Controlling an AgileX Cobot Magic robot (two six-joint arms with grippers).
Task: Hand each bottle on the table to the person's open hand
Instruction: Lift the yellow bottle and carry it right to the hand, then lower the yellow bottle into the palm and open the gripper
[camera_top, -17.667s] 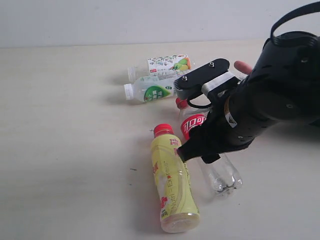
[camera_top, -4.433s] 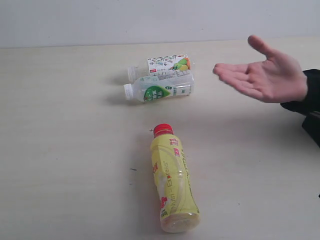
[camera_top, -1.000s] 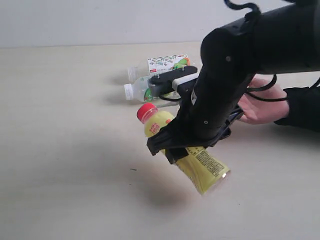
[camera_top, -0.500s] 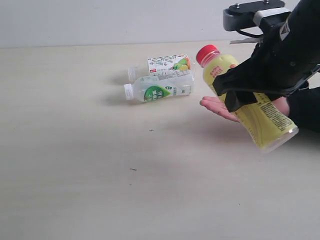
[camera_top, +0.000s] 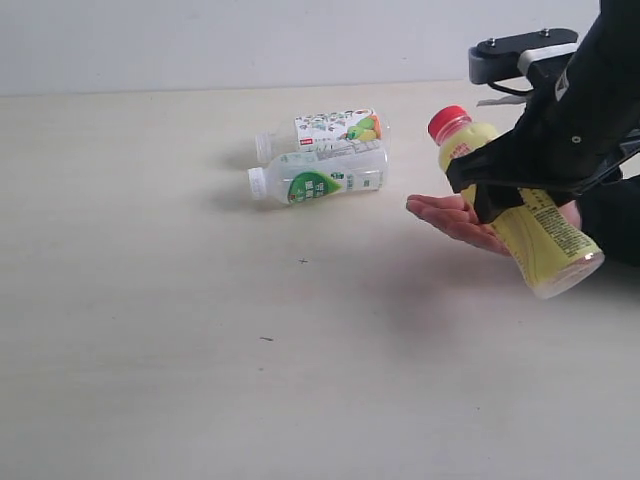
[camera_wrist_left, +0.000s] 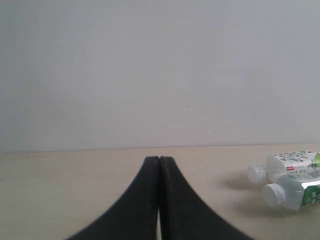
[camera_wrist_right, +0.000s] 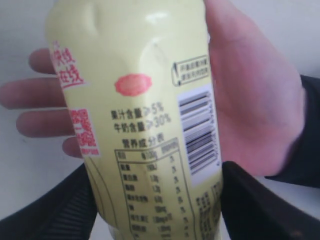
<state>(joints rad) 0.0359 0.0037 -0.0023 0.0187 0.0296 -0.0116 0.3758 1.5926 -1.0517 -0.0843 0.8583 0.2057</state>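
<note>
One idle arm: L pincer (camera_wrist_left: 159, 161) was shut on nothing, parked clear. Mid-counter (camera_top: 150, 300), the fruit-print bottle (camera_top: 325, 128) & green-label bottle (camera_top: 320, 178) lay side by side, not yet handed over. Further right, an open palm (camera_top: 455, 218) waited. R pincer (camera_wrist_right: 160, 210) clamped the yellow bottle (camera_top: 515, 215) mid-body, tilted cap-up just over it, prob. for easy taking.

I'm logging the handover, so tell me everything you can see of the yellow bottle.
The yellow bottle is opaque pale-yellow plastic with a red cap; its label carries red print, a nutrition table and a barcode. It is held in the air, tilted, cap uppermost. The right gripper is shut on its middle, one finger on each side. It hangs over the person's open hand; whether it touches the palm cannot be told.
</note>
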